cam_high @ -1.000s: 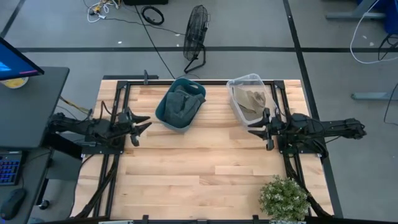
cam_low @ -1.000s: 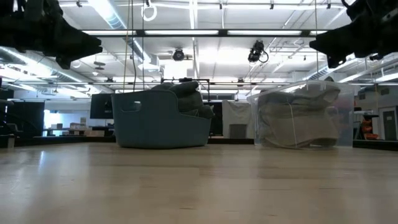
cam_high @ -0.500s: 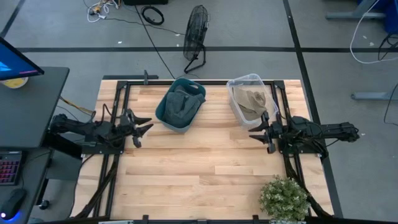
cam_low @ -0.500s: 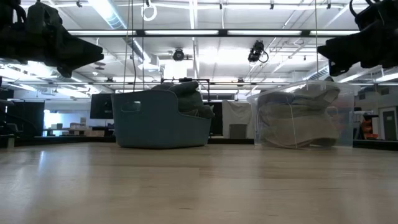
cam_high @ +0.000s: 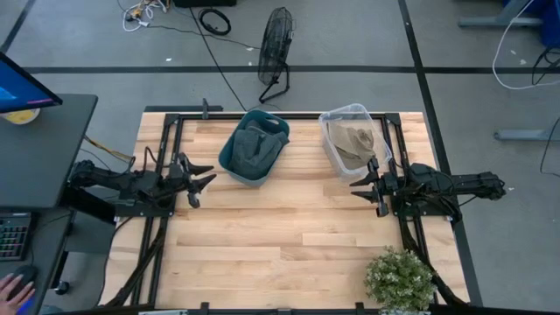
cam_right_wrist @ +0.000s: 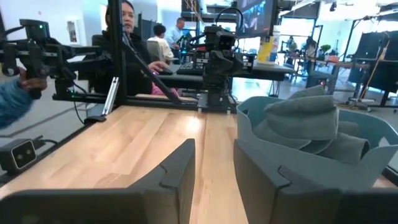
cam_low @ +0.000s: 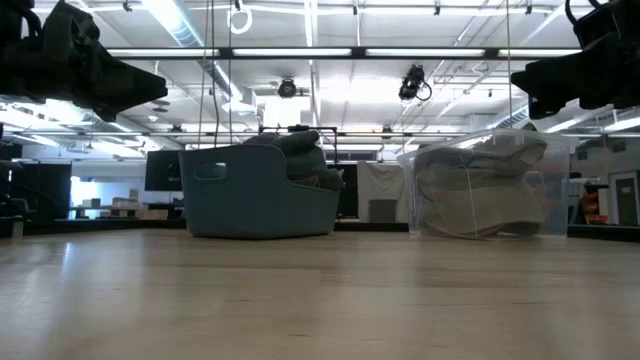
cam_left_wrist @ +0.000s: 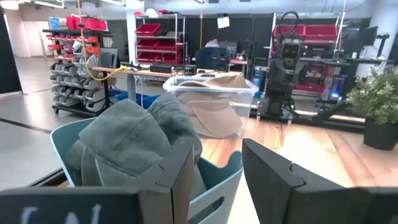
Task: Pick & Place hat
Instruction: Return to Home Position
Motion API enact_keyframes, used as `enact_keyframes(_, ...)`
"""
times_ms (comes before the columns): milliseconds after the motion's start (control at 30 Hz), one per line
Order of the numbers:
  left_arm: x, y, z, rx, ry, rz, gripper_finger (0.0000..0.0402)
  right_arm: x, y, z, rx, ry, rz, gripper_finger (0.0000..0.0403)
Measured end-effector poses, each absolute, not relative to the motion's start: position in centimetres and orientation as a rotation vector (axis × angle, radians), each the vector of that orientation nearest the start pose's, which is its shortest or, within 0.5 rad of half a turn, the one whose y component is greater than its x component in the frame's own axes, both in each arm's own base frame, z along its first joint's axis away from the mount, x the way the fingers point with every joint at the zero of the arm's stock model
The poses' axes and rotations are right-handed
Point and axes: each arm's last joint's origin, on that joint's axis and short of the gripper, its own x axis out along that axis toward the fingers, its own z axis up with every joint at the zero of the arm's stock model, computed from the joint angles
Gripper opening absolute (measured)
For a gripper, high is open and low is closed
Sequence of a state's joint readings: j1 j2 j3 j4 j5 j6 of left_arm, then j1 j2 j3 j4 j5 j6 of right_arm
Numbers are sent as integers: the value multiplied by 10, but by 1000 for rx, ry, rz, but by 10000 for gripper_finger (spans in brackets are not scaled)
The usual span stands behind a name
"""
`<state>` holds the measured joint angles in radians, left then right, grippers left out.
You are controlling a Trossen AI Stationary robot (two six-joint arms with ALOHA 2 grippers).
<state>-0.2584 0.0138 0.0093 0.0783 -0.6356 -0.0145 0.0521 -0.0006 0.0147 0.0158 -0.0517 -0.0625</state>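
Two dark claws hang above the light wooden table [cam_high: 280, 232], both empty with fingers apart. The left claw [cam_high: 199, 179] is over the table's left edge; just ahead of its fingertips stands the teal plastic tub [cam_high: 248, 179] stuffed with grey-green caps [cam_high: 254, 147]. The right claw [cam_high: 360, 188] is over the right edge, pointing toward the left one. Just beside it, toward the table's far edge, stands the clear plastic bin [cam_high: 350, 108], and the brown fabric caps [cam_high: 354, 140] lie inside that bin. On the right claw's other side, at the near corner, stands a green potted plant [cam_high: 400, 278].
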Motion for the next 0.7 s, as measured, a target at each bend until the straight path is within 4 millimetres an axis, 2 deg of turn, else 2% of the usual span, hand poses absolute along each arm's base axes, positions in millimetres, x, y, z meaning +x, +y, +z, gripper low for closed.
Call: enact_keyframes(700,94,-7,173,-48,-72,376,140,96,6,170,-35,-31,93,114)
